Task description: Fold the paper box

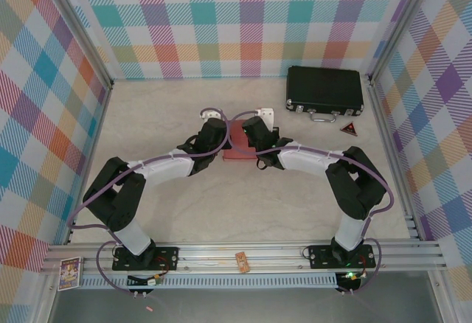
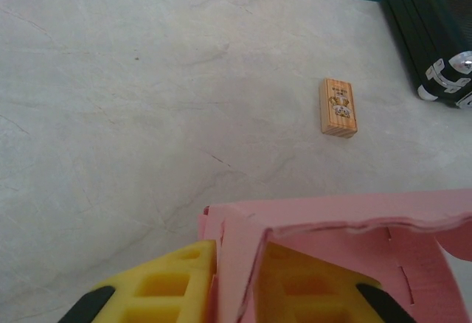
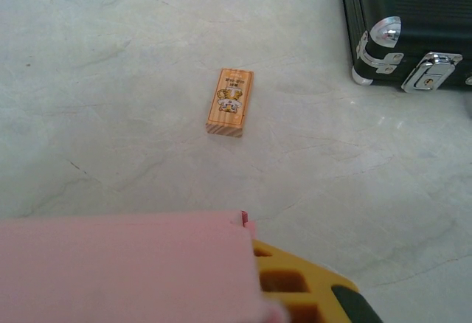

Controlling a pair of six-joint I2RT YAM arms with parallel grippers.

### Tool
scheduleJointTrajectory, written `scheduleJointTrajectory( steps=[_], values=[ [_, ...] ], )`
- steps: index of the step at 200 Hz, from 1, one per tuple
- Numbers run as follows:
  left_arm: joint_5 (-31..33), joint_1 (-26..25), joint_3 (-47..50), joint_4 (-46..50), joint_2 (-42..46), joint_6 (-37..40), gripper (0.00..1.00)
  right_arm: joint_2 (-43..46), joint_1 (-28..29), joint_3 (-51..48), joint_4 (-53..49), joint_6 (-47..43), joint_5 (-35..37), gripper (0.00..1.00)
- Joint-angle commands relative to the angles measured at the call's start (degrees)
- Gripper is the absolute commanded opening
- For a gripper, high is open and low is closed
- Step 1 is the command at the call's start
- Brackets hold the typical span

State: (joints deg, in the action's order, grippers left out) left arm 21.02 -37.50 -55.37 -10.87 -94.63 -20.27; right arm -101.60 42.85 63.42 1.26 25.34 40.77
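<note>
1. Pink thin cardboard, the paper box (image 1: 237, 152) sits partly folded near the middle of the desk (image 1: 162, 109), between the tips of the two arms.
2. Its left side is held by the left hand (image 2: 236, 256), which pinches an upright wall of the box. The yellow fingers (image 2: 166, 282) stand one on each side of that wall, touching it, and the open inside of the box stretches away to the right.
3. At its right side, the right hand (image 3: 249, 260) is pressed together. A flat pink panel lies against its one visible finger and hides the other, so it appears to nip that panel.
4. Underneath, the desk is pale with thin marble-like veins.
5. Beyond the box, well apart from it, a small tan wooden block (image 3: 230, 102) lies flat.
6. Farther right stands a black hard case (image 1: 324, 91) with metal corners, and a small red triangle (image 1: 348, 130) lies just near of it.
7. Pastel plaid walls (image 1: 243, 21) close three sides, and an aluminium rail (image 1: 243, 253) runs along the near edge.
</note>
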Motion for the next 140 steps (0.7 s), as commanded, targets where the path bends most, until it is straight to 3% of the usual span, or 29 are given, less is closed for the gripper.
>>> scheduleJointTrajectory(
  steps=[1,140],
  values=[
    [-0.7,-0.9,-0.4,-0.6,2.2,-1.3,0.18,0.0,0.7,-0.5,0.2,2.2,1.1,0.07],
    [-1.2,-1.5,0.7,-2.1,1.3,-8.3,0.07,-2.2,0.7,-0.5,-2.1,8.6,1.0,0.05]
  ],
)
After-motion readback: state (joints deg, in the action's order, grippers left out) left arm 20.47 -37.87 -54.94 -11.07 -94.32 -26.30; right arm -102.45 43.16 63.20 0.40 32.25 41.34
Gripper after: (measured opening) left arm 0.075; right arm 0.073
